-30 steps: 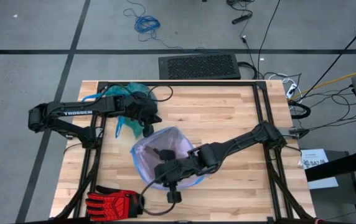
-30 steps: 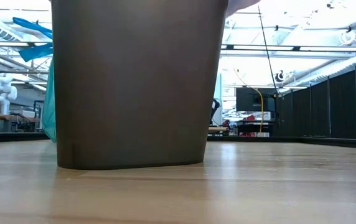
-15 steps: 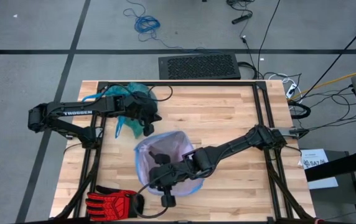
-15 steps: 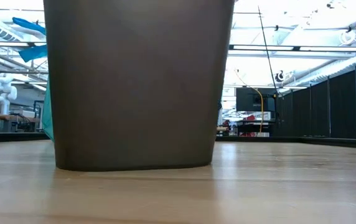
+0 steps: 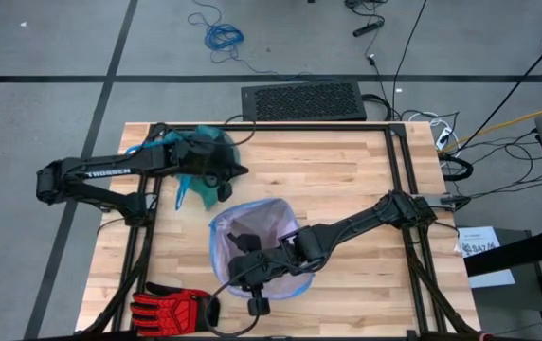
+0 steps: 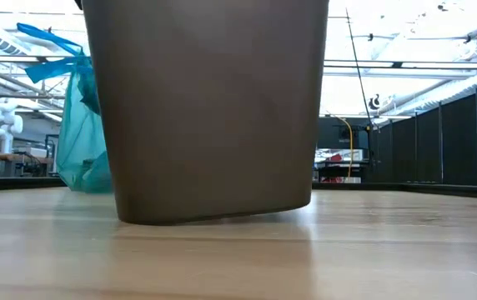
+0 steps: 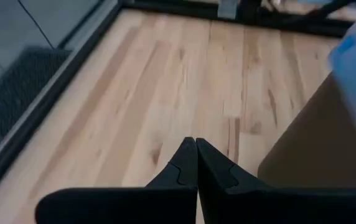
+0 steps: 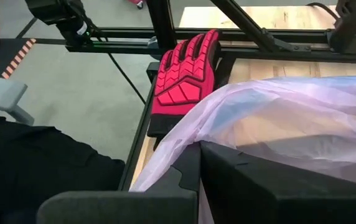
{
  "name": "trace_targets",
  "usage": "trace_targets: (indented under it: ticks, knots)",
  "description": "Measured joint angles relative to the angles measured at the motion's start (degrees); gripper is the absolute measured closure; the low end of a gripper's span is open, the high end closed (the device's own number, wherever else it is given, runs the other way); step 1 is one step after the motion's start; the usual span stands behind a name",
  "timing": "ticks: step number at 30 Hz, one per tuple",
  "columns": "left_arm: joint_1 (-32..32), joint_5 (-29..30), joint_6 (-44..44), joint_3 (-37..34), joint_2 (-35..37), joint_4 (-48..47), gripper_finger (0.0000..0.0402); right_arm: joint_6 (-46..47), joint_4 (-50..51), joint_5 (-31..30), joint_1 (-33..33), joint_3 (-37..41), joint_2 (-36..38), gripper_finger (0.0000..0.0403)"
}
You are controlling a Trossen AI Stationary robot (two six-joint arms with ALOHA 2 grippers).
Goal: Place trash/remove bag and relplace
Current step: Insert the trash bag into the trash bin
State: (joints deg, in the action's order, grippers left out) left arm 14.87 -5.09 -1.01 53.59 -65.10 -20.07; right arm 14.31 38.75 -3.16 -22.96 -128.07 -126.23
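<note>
At the far left of the butcher-block wooden table, the thin translucent teal-green plastic bin liner with blue drawstring loops hangs bunched from the left gripper, apart from the bin; it looks like the removed bag, held clear of the work. The left gripper hovers right by that liner with its dark fingers pressed tight together and nothing pinched between them in its own wrist view, yet the liner still hangs off it and it is still carrying it. On the near left corner lies a red-and-black padded work glove, which is not part of the trash; no paper wads, shreds or block can be made out anywhere in these views. Toward the middle stands the dark brown tapered plastic waste bin, now dressed with a pale lilac translucent bag with a blue rim, draped over its mouth as the replacement. The right gripper reaches in from the right side to the near edge of the bin, jaws clenched, with the lilac film gathered against its fingers; whether the film is truly pinched cannot be told, but the pose suggests it is tugging the rim down over the bin's lip to seat it.
</note>
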Motion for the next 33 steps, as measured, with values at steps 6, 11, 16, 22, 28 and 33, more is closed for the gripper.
trace_targets:
  ticks: [6,11,16,22,28,33]
  knots:
    - [0.00,-0.05,-1.76,1.26,4.85,-0.67,0.0401,-0.25,0.58,0.27,0.31,0.00,0.13,0.0403]
    - [-1.37,-7.01,-4.49,2.24,10.97,-0.32,0.0401,-0.44,1.33,0.33,0.45,0.00,0.24,0.0403]
    - [-11.63,-12.84,-13.94,2.29,17.59,-1.76,0.0401,-0.40,2.42,0.51,0.48,-0.02,0.46,0.0403]
    - [-29.78,1.64,-18.96,2.29,19.12,-9.51,0.0401,-0.04,5.53,0.46,0.50,0.11,0.56,0.0403]
    - [-46.69,24.25,-14.70,0.02,15.61,-14.64,0.0402,0.57,6.30,0.42,0.66,0.11,1.20,0.0403]
    - [-54.85,37.46,-14.41,-0.03,10.75,-11.92,0.0402,0.59,7.04,0.27,1.08,0.11,1.88,0.0403]
